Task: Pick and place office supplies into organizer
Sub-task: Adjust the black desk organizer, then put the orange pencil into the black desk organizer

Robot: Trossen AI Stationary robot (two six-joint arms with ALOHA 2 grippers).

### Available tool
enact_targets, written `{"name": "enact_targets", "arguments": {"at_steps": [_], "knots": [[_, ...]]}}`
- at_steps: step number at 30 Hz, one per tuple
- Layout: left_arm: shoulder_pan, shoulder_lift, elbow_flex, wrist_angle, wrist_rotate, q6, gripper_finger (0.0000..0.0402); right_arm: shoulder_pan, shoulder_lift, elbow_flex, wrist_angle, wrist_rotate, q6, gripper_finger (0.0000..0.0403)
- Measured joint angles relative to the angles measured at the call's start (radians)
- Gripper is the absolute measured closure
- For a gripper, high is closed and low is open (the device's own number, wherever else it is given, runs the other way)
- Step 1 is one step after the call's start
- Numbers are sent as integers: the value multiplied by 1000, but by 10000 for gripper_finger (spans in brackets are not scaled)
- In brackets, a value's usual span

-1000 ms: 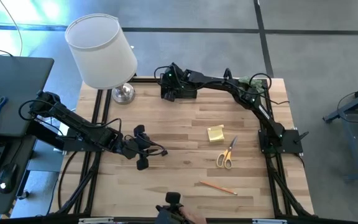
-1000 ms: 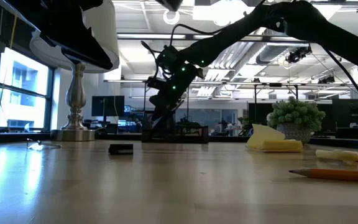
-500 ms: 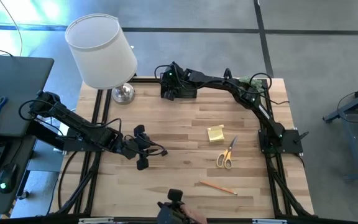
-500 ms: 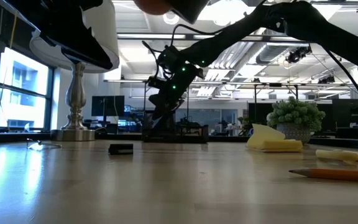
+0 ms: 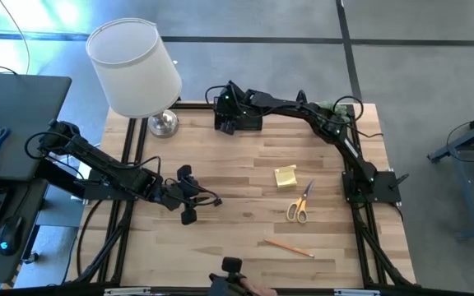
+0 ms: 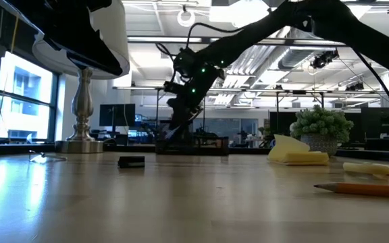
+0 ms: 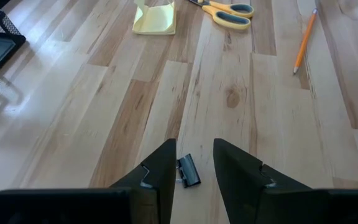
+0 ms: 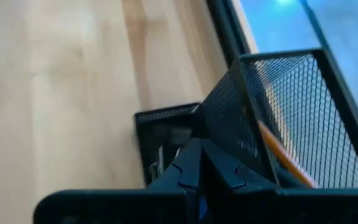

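A clip (image 6: 131,161) lies on the table (image 6: 181,202); sticky pad (image 6: 297,154) and pencil (image 6: 363,189) lie apart.

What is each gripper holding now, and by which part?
Nothing. The left gripper is part open, high above a small black clip on the table; the right gripper is shut and empty above the organizer.
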Motion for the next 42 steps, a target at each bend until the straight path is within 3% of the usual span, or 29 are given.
{"name": "enact_targets", "arguments": {"at_steps": [6, 21, 32, 36, 42], "knots": [[0, 0, 0, 1, 0, 0, 305, 11, -67, 0, -144, -73, 4, 402], [0, 0, 0, 0, 0, -26, 305, 91, -161, -1, -610, -127, 30, 402], [0, 0, 0, -11, 54, -76, 305, 162, -232, -15, -748, -93, 111, 402], [-1, 0, 0, -11, 54, -96, 305, 192, -339, -149, -723, -70, 194, 402], [-33, 0, 0, 1, 10, -105, 305, 246, -624, -570, -423, -43, 346, 402]]}}
